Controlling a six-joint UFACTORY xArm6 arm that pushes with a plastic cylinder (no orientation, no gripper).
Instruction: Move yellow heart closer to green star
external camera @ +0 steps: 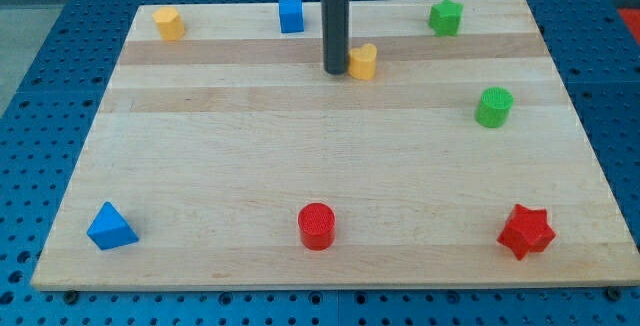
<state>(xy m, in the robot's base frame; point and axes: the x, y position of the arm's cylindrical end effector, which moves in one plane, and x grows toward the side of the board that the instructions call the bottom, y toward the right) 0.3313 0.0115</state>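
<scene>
The yellow heart (364,61) lies near the view's top centre on the wooden board (250,166). My tip (335,69) rests on the board right at the heart's left side, touching or nearly touching it. The green star (446,16) sits at the view's top right, up and to the right of the heart. The rod rises straight up out of the view's top.
A green cylinder (493,107) stands at the right. A blue cube (291,15) and a yellow hexagonal block (169,23) sit along the top. A blue triangle (110,227), a red cylinder (317,226) and a red star (526,231) line the bottom.
</scene>
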